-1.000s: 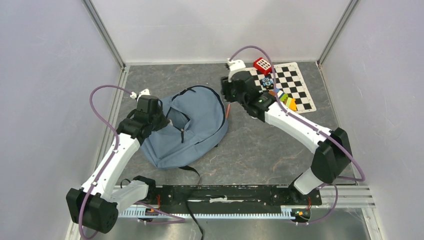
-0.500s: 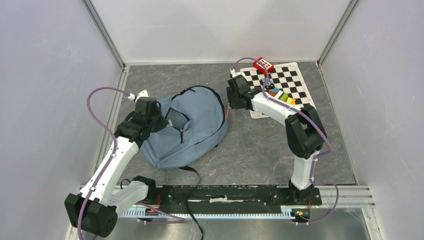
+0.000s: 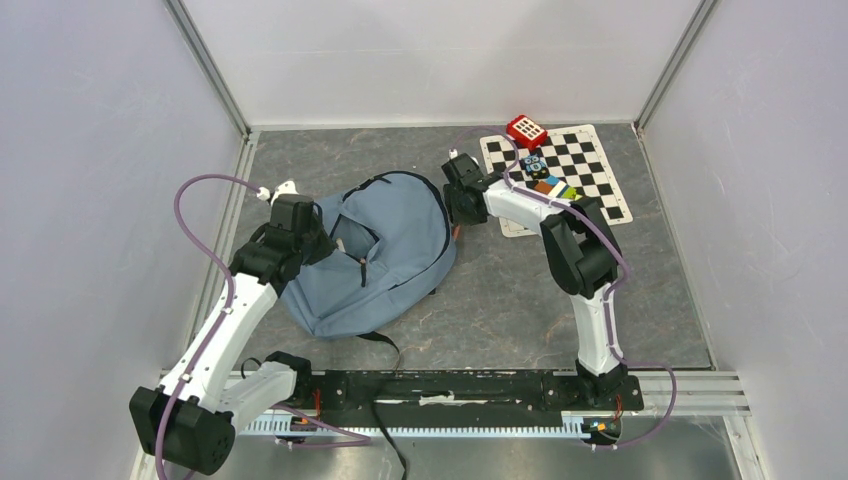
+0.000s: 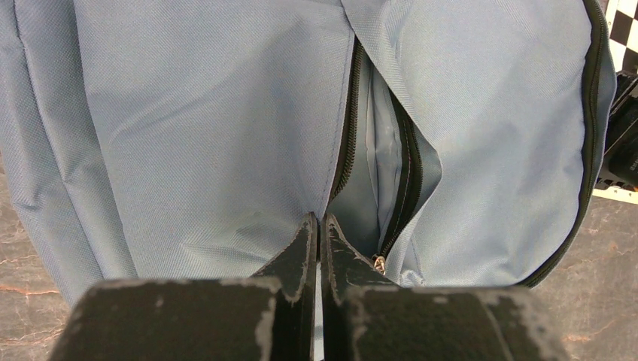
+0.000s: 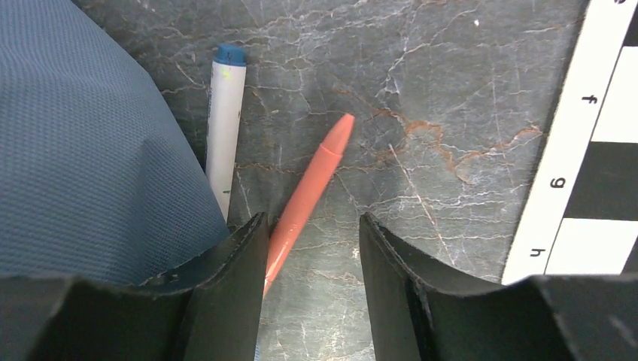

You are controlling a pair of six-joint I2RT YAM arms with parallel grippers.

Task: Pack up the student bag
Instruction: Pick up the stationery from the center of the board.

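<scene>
Marker (image 5: 224, 120), perhaps partly under bag (image 5: 83, 150), lies beside crayon (image 5: 308, 192).

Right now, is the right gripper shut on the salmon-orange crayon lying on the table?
No, the right gripper stands open, the salmon-orange crayon lying flat on the grey marbled table, its near end between the fingers.

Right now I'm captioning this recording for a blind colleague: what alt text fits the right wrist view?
An orange crayon lies slanted on the grey marbled table between the right arm's open jaws, not yet gripped. A white marker with a blue cap lies beside it at the edge of the student bag, and a chessboard mat shows at the right edge of the picture.
</scene>
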